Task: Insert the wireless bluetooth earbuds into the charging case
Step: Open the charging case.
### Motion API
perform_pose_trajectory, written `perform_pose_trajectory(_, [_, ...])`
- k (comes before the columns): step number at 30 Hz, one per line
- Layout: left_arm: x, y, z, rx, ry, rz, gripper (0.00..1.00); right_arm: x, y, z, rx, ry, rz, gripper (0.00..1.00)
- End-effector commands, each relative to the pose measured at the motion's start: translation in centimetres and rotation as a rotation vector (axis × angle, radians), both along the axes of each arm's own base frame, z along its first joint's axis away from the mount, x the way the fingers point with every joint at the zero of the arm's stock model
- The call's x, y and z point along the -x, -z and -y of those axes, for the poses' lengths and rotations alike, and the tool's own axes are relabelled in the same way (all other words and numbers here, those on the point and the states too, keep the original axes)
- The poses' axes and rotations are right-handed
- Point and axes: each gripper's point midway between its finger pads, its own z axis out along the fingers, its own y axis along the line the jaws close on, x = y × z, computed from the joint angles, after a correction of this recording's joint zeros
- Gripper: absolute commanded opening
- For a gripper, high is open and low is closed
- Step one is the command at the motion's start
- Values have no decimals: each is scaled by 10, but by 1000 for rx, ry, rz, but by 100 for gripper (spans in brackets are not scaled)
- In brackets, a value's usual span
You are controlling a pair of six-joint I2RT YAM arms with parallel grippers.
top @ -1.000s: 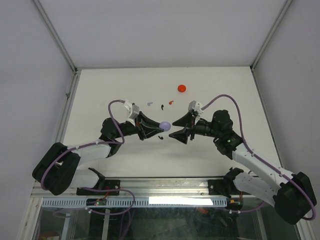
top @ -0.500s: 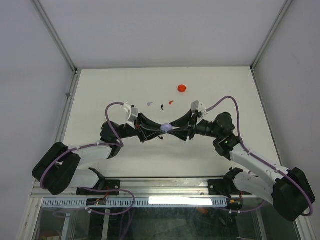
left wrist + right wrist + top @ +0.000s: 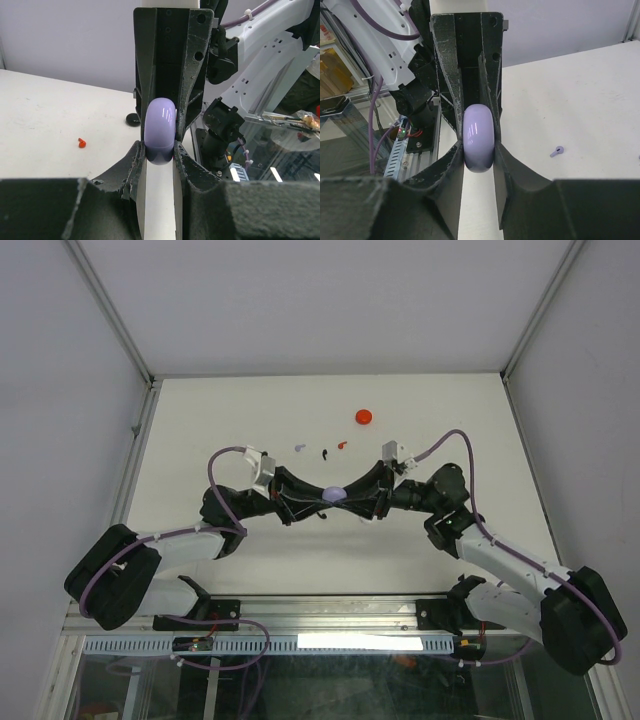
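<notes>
A lilac round charging case [image 3: 333, 493] is held off the table between both grippers, which meet nose to nose. My left gripper [image 3: 322, 494] is shut on its left side and my right gripper [image 3: 345, 495] is shut on its right side. The case looks closed, edge-on, in the left wrist view [image 3: 160, 131] and the right wrist view [image 3: 478, 137]. A lilac earbud [image 3: 299, 447], a black earbud [image 3: 325, 453] and a red earbud [image 3: 343, 444] lie on the table just behind the grippers. The lilac earbud also shows in the right wrist view [image 3: 557, 151], the red one in the left wrist view [image 3: 80, 143].
A red round case [image 3: 364, 416] lies further back, right of centre. A small black item [image 3: 322, 513] lies on the table just below the grippers and another black thing shows as a dark disc in the left wrist view [image 3: 132, 118]. The white table ends at metal rails.
My right gripper shut on the lilac case. The left gripper kept its hold, and both grippers rose a little.
</notes>
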Motion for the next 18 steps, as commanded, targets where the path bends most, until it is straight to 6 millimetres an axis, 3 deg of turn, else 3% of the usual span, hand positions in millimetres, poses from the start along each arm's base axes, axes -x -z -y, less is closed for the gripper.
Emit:
perform_pose_trajectory(1, [11, -23, 0, 79, 14, 74, 0, 4, -14, -1, -48, -28, 44, 27])
perform_pose_trajectory(6, [13, -25, -1, 87, 16, 80, 2, 8, -14, -1, -47, -50, 47, 7])
perform_pose_trajectory(8, [13, -26, -2, 90, 10, 83, 16, 10, -14, 0, -46, -52, 47, 0])
perform_pose_trajectory(11, [11, -25, -3, 74, -8, 81, 35, 11, -13, 1, -38, -50, 48, 0])
perform_pose_trajectory(18, [6, -22, -3, 8, -47, 55, 61, 14, -12, 4, -28, -46, 65, 0])
